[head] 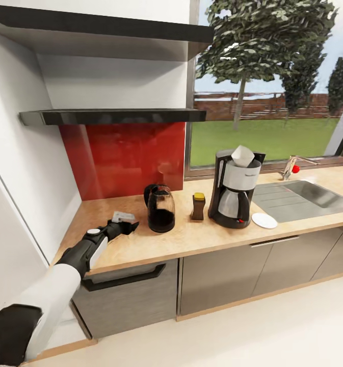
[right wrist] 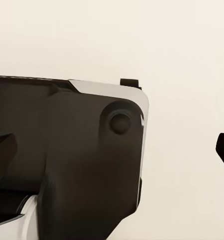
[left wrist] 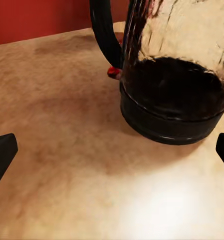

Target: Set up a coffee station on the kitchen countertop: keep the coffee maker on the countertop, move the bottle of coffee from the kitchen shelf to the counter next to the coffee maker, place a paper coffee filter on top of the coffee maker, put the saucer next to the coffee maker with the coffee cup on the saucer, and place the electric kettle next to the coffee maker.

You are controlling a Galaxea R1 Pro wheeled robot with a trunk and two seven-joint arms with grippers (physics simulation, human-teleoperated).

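Observation:
On the kitchen countertop (head: 140, 244) the coffee maker (head: 235, 193) stands with the white paper coffee filter (head: 242, 155) resting on its top. The bottle of coffee (head: 198, 206) stands just to its left and the bare white saucer (head: 264, 220) lies at its right. The electric kettle (head: 160, 209) (left wrist: 174, 80) stands left of the bottle. My left gripper (head: 131, 226) (left wrist: 112, 155) hovers low over the counter just left of the kettle, open, with nothing between its fingers. My right gripper (right wrist: 112, 150) is open too, facing a dark part of the robot's body. The black kitchen shelf (head: 115, 116) hangs bare above. The coffee cup is just in view at the far right, past the sink.
An inset steel sink (head: 304, 196) with a faucet (head: 292, 165) lies right of the coffee maker. A red backsplash (head: 125, 158) and a white side wall (head: 23, 168) close the corner at the left. Grey cabinet fronts (head: 217, 275) run below the counter, with pale floor beneath.

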